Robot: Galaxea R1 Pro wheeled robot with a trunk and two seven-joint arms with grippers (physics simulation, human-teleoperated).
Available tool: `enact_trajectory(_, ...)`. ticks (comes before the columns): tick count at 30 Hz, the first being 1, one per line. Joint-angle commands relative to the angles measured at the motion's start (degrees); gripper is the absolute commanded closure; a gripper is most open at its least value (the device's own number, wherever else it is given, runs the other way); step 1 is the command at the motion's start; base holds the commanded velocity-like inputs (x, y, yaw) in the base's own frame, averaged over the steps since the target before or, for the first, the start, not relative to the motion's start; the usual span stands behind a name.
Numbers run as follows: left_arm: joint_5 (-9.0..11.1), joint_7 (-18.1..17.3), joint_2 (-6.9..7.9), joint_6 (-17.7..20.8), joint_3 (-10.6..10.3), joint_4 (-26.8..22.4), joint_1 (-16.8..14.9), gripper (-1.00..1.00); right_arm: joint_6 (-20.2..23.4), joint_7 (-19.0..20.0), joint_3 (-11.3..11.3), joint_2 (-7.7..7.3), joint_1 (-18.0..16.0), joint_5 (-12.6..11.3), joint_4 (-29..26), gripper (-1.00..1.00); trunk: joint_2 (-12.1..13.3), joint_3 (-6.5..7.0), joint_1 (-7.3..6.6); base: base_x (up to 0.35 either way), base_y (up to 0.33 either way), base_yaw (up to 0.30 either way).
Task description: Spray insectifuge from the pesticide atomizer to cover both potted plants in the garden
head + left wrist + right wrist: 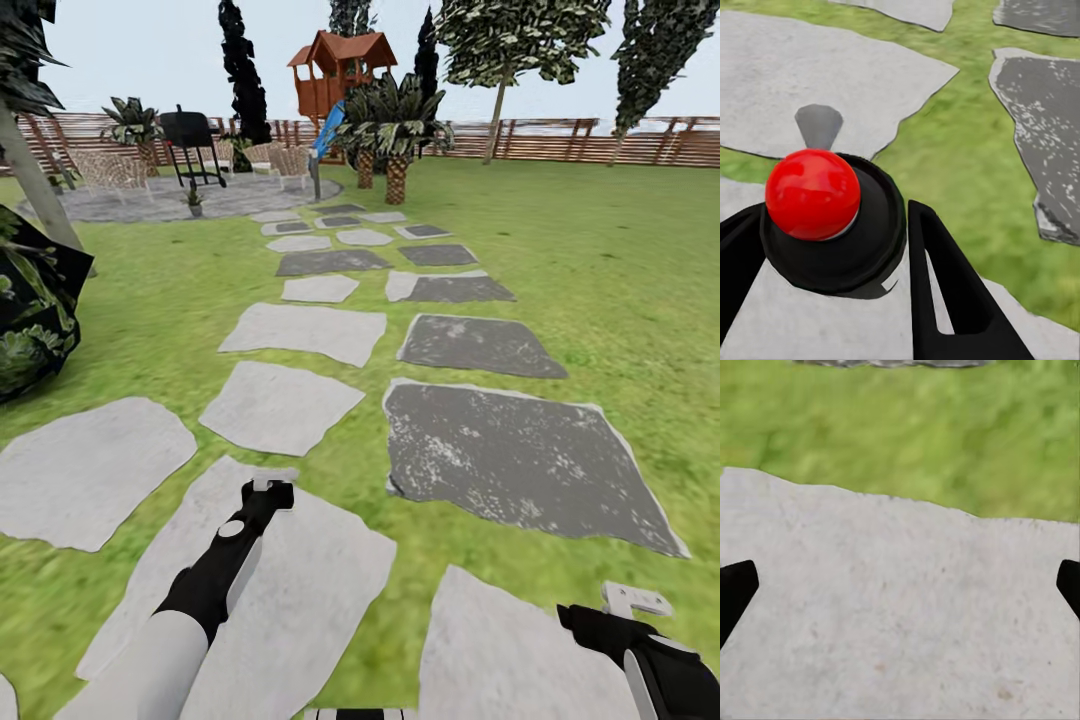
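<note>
In the left wrist view, a round dark body topped by a red ball sits end-on between my black fingers (945, 277). I take it for the pesticide atomizer (814, 191). My left gripper (832, 214) is shut on it. In the head view that gripper (268, 490) hangs low over a pale stepping stone (300, 590). My right gripper (635, 600) is at the lower right, open and holding nothing, its fingertips (735, 585) wide apart over another pale stone. Far ahead a small low potted plant (194, 198) stands on the grey patio (120, 205), too small to make out in detail.
Pale and dark stepping stones (520, 460) lead over the lawn to the patio with a black grill (188, 135) and chairs. A grey bollard lamp (315, 180), palms (395, 130), a playhouse (340, 70) and a wooden fence (580, 140) stand beyond. A dark bush (30, 310) is at the left.
</note>
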Motion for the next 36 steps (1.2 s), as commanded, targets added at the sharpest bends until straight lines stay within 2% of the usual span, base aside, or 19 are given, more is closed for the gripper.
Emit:
enact_trajectory(1,0.0,0.0,0.00,-0.1,-0.1,0.0,0.0,1.00,0.3,0.1,0.0,-0.01,0.0,0.1,-0.1,-1.00,0.0,0.03,0.02,0.339,0.000,0.128)
enact_trajectory(11,0.1,0.0,0.00,0.0,-0.1,0.0,0.0,1.00,0.3,0.2,-0.2,-0.29,0.0,0.0,-0.1,-1.00,0.0,0.62,0.02,0.339,0.000,0.088)
enact_trajectory(36,0.1,0.0,-0.02,1.0,-0.1,0.0,0.0,1.00,0.4,0.1,0.0,0.05,0.0,0.0,-0.1,-1.00,0.0,0.71,0.02,0.339,0.000,0.005)
